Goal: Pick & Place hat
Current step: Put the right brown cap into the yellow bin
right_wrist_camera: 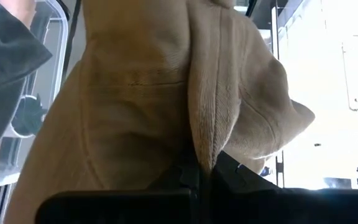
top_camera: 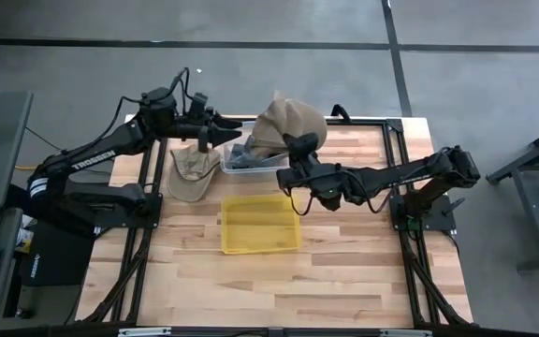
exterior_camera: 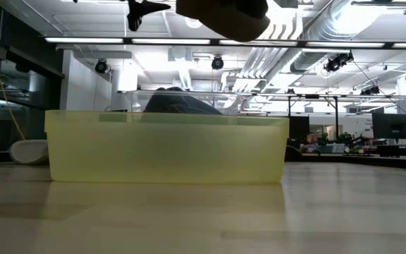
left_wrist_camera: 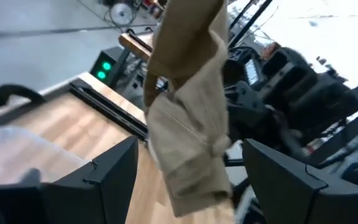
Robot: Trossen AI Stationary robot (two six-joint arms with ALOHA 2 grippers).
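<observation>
While the left tool (top_camera: pixel 221 134) hangs at the far left part of the table (top_camera: pixel 344 281) with its two dark fingers spread and nothing between them, a second tan cap (top_camera: pixel 193 171) lies flat on the wood just below it, soft fabric, rounded crown, brim toward the near side.

Next to the right, a clear plastic bin (top_camera: pixel 241 165) sits at the far edge; it holds dark grey cloth, crumpled, type not resolvable. In the low view the dark cloth shows as a hump behind the yellow wall.

Nearer the front, a yellow translucent bin (top_camera: pixel 260 225) stands on the table, rectangular, shallow, thin smooth walls; nothing is visible inside it.

Above the clear bin's right end, the tan hat (top_camera: pixel 284 126) hangs in the air, off the table. It is soft woven fabric with stitched seams, folded and drooping. The right tool (top_camera: pixel 299 150) is clamped on the tan hat from below; in the right wrist view the cloth is pinched into a ridge between the closed fingers.

Table top is light wood planks with a black metal frame.
</observation>
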